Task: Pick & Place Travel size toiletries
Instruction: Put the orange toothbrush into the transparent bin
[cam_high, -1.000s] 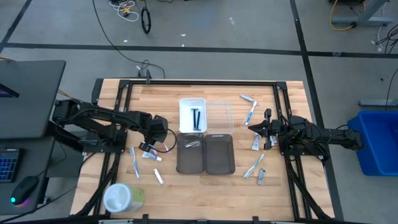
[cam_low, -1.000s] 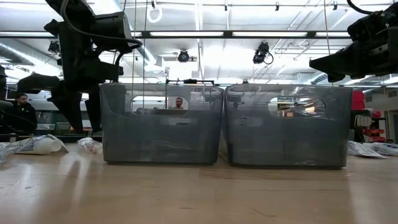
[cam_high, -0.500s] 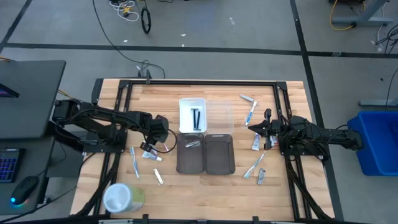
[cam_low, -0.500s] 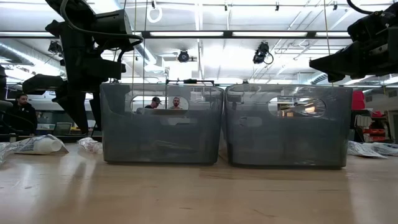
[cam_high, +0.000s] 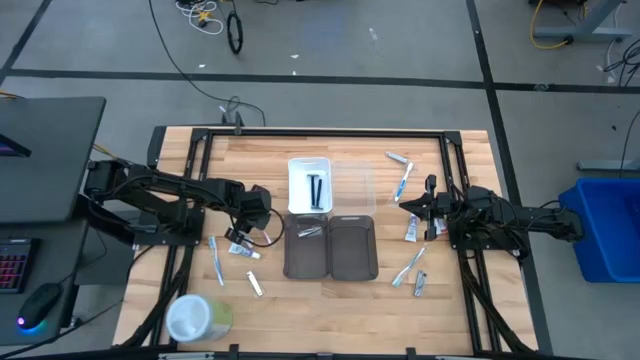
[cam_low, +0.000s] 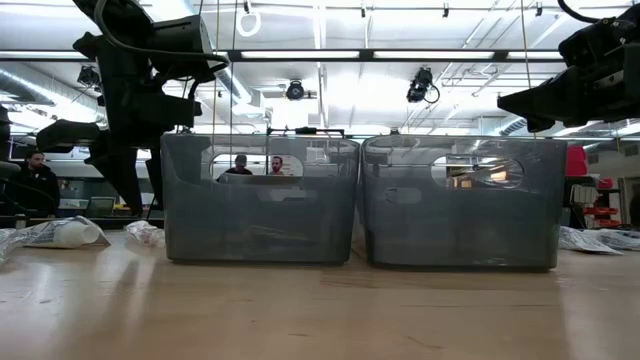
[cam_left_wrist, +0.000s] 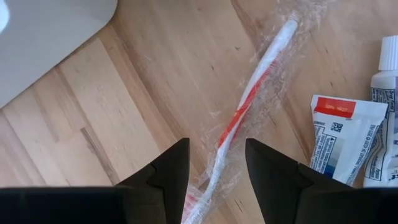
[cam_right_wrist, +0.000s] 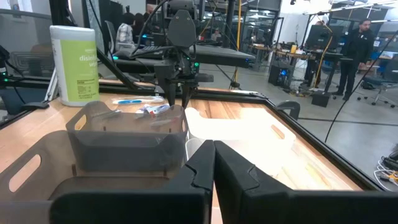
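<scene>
My left gripper (cam_left_wrist: 216, 171) is open and points down at the table's left half (cam_high: 238, 238). Its fingers stand on either side of a red-and-white toothbrush (cam_left_wrist: 249, 106) that lies flat in clear wrap; I see no touch. A white tube with a red mark (cam_left_wrist: 339, 130) lies beside it. More tubes (cam_high: 411, 230) and light-blue toothbrushes (cam_high: 403, 182) lie scattered on the wood. Black sticks (cam_high: 315, 190) lie in the white tray (cam_high: 296, 165). My right gripper (cam_right_wrist: 213, 162) is shut and hovers over the table's right part (cam_high: 405, 203).
Two grey trays (cam_high: 352, 262) stand side by side in the middle, the left one (cam_high: 292, 262) holding a few wrapped items. A clear tray (cam_high: 362, 185) sits right of the white one. A big white-and-green container (cam_high: 195, 318) stands at the near left corner. People move in the room behind.
</scene>
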